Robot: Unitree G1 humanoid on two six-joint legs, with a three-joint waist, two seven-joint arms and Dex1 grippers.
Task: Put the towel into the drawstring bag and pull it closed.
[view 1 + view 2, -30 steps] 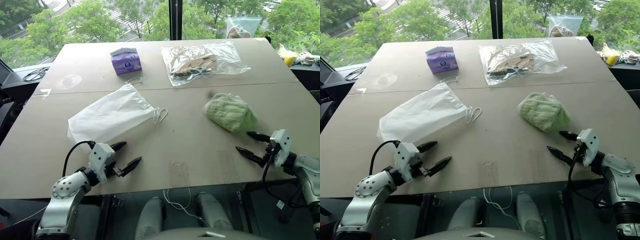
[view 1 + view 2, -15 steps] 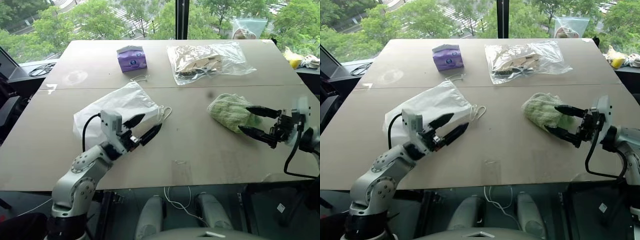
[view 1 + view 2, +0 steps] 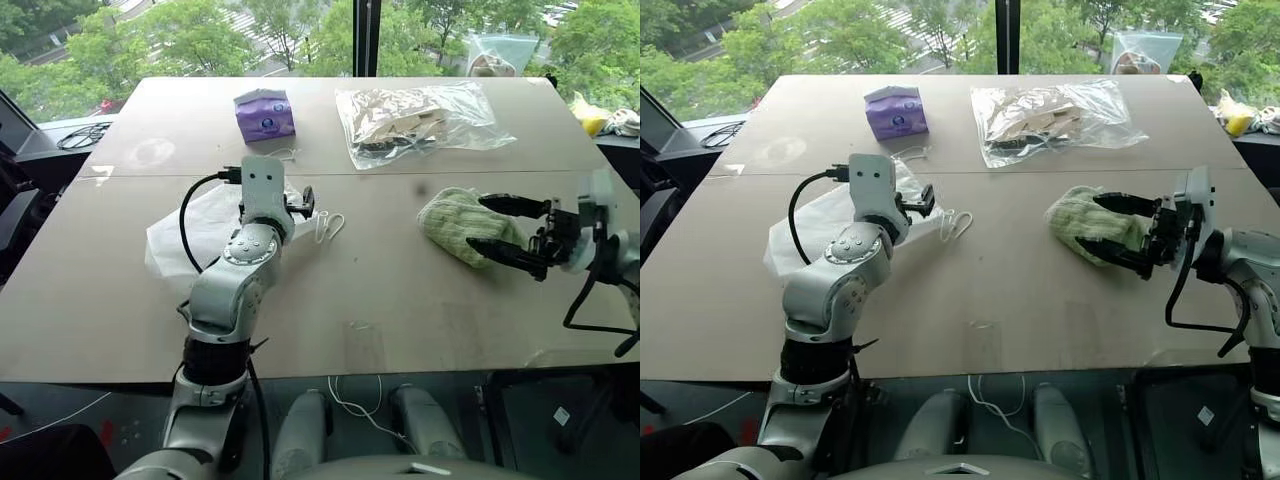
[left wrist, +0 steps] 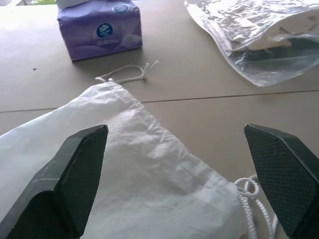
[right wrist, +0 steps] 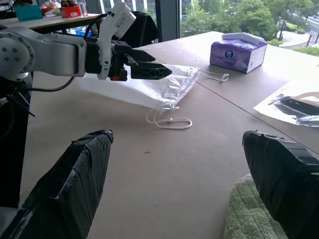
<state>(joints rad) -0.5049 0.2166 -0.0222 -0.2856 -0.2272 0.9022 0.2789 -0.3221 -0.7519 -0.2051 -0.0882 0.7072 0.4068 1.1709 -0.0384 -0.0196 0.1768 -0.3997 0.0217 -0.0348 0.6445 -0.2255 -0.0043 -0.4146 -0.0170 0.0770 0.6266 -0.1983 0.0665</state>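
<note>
A: Change since a second ago?

B: Both arms have risen off the near edge. The left tool (image 3: 925,199) was low at the near left corner; it now hangs over the bag (image 3: 170,232), close to its mouth. The right tool (image 3: 507,228) was short of the towel (image 3: 448,218); it now stands at the towel's right end, one finger above it and one at its near side.

A: Tool states?

B: Both are spread wide. The left holds nothing. Whether the right touches the towel, I cannot tell.

A: Where are the task's things?

B: The bag lies flat on the tabletop (image 3: 400,300), left of centre, mouth toward the middle, one cord loop (image 3: 328,222) trailing just beside it and a second cord (image 4: 125,74) at its far corner. The towel sits bunched right of centre, well apart from the bag.

A: Room to move?

B: The near half of the tabletop between bag and towel is bare. A tissue pack (image 3: 265,114) and a plastic bag (image 3: 420,120) sit toward the far edge, apart from both.

A: Anything obscured?

B: The left arm covers much of the bag's middle. The right tool's fingers hide part of the towel's right end. The plastic bag's contents are hard to make out.
</note>
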